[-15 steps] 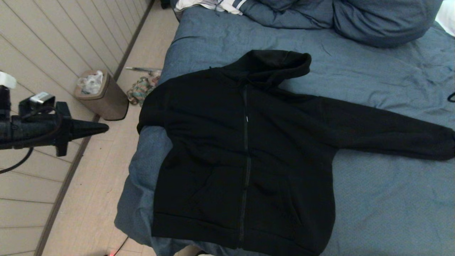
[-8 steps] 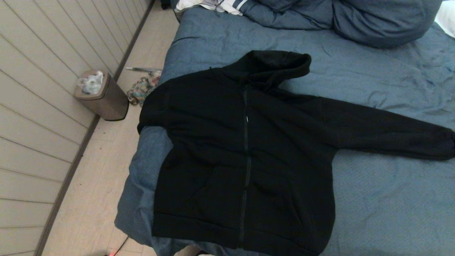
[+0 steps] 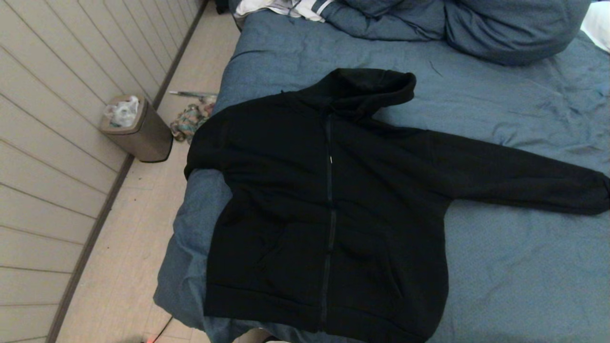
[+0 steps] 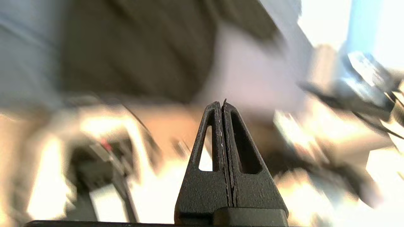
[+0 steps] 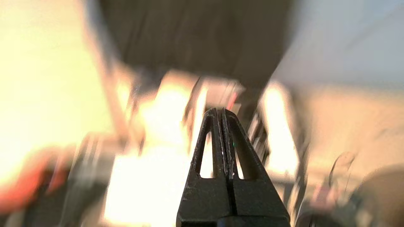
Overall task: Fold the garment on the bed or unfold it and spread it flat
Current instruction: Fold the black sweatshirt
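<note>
Gone from the head view since a second ago is the left arm, which then reached in from the left edge over the floor; neither arm shows there at present. That view alone lays out the scene: the garment (image 3: 329, 209) lies spread flat, front up and zipped, on the near left part of the bed (image 3: 500, 267). Its hood points toward the blue pillows (image 3: 505, 28), one sleeve stretches out across the duvet to the right edge of view, and the other shoulder hangs over the bed's left side. On the floor beside the bed stand a small bin (image 3: 138, 128) against the panelled wall and a heap of coloured cloth (image 3: 190, 121) just beside it. A white striped cloth (image 3: 286, 7) lies at the far corner of the bed.

Only the wrist views show the grippers. The left gripper (image 4: 222, 105) has its fingers pressed together, holding nothing, with blurred surroundings behind it. The right gripper (image 5: 220, 113) is likewise closed tight and empty, a dark blurred mass beyond its tips.
</note>
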You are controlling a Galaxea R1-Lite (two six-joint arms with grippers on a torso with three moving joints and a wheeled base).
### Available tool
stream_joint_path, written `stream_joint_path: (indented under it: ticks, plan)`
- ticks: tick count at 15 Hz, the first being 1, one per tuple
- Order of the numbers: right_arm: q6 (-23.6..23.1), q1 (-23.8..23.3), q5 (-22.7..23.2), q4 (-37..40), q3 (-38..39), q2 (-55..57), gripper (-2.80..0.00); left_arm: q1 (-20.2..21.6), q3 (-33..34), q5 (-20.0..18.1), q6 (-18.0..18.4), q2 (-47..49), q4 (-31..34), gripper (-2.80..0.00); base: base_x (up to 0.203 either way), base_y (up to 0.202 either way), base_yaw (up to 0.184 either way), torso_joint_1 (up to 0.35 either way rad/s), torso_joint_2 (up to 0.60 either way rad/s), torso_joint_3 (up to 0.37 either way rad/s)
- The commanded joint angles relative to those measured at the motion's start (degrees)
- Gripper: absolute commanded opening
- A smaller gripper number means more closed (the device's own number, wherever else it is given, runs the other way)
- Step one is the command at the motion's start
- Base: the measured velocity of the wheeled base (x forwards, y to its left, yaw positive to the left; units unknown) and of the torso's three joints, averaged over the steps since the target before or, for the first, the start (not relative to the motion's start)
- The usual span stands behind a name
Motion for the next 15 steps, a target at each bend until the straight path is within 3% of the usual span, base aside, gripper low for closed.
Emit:
stream_joint_path:
  ticks: [1, 2, 4, 8, 10, 12, 13, 14, 15]
  plan:
    - [0.25, 9.32, 0.2, 8.76, -0.78, -6.44, -2.8, -11.63, -1.71, 0.5, -0.79, -3.91, 5.53, -2.8, 0.0, 0.0, 0.0, 0.0, 0.0, 0.0]
    - [0.91, 12.72, -0.44, 10.1, 0.11, -11.12, -2.8, -15.32, -0.59, 3.72, -1.13, -8.49, 6.79, -2.8, 0.0, 0.0, 0.0, 0.0, 0.0, 0.0]
    - [1.91, 14.39, -6.34, 8.13, 6.75, -20.44, -2.8, -16.31, 8.23, 12.82, 0.73, -15.78, 5.92, -2.8, 0.0, 0.0, 0.0, 0.0, 0.0, 0.0]
    - [1.67, 13.62, -20.49, -13.58, 33.23, -36.0, -2.8, -13.52, 36.06, 27.27, 8.09, -27.78, -5.52, -2.8, 0.0, 0.0, 0.0, 0.0, 0.0, 0.0]
    - [-0.88, 13.37, -27.56, -29.66, 46.29, -42.8, -2.8, -12.34, 50.19, 39.14, 15.08, -35.67, -18.24, -2.8, 0.0, 0.0, 0.0, 0.0, 0.0, 0.0]
    - [-6.23, 13.25, -34.74, -48.4, 59.03, -46.88, -2.8, -11.73, 64.18, 50.93, 22.06, -38.68, -39.69, -2.8, 0.0, 0.0, 0.0, 0.0, 0.0, 0.0]
    - [-8.01, 13.22, -37.19, -58.54, 65.11, -47.78, -2.8, -11.53, 69.27, 53.8, 25.27, -39.43, -51.71, -2.8, 0.0, 0.0, 0.0, 0.0, 0.0, 0.0]
    - [-8.91, 13.22, -38.1, -67.26, 69.19, -48.39, -2.8, -11.41, 71.81, 54.81, 26.91, -39.87, -58.64, -2.8, 0.0, 0.0, 0.0, 0.0, 0.0, 0.0]
    - [-8.6, 13.21, -37.88, -72.1, 71.28, -48.81, -2.8, -11.31, 72.59, 54.52, 28.11, -40.26, -61.5, -2.8, 0.0, 0.0, 0.0, 0.0, 0.0, 0.0]
